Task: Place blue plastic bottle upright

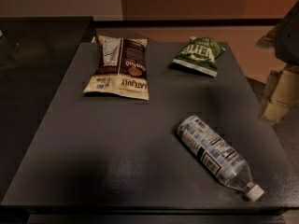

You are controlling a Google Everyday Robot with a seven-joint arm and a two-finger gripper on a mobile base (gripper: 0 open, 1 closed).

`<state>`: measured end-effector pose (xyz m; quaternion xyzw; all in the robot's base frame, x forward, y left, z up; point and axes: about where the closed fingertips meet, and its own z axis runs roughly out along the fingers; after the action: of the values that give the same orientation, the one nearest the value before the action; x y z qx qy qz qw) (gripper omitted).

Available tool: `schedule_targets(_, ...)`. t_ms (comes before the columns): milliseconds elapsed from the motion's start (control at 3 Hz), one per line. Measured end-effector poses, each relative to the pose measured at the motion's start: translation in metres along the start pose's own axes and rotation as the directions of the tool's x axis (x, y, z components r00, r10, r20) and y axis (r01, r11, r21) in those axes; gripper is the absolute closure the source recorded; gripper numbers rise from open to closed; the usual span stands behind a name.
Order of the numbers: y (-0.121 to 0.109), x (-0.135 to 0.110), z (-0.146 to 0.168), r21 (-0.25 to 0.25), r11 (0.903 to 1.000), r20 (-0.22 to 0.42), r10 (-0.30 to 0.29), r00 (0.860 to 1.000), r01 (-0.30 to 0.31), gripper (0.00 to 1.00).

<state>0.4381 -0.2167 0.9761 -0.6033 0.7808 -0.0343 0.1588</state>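
Clear plastic under a white and pale-blue label: the blue plastic bottle [215, 155] lies on its side at the near right of the bench [117, 148]. Its white cap [255, 192] points at the near right corner and its base back toward the middle. To stand it well, I'd grasp across the body at the label, square to the long axis. Then I'd swing the cap end up and seat the base flat before letting go. I judge the round body may roll if I nudge it first. I can't make out whether it holds water.

Farther back, a brown snack bag [119, 66] and a green chip bag [198, 55] lie flat, well apart from the bottle. At the far right edge is a dark bulk I take for the gripper [287, 31]. The frame cuts it off, so I cannot tell whether it is released or clenched.
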Motion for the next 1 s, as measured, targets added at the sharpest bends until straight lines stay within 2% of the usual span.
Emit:
schedule_targets(333,0.0,0.0,0.0,0.0,1.0,0.0,0.0,1.0,0.0,0.0)
schedule_targets(667,0.0011,-0.0025,-0.0005,-0.003,0.9995,0.005,-0.031,1.0,0.031,0.0)
schedule_targets(1000,0.0008,-0.008,0.0048,-0.038,0.9908,0.028,-0.129,0.991,0.13,0.0)
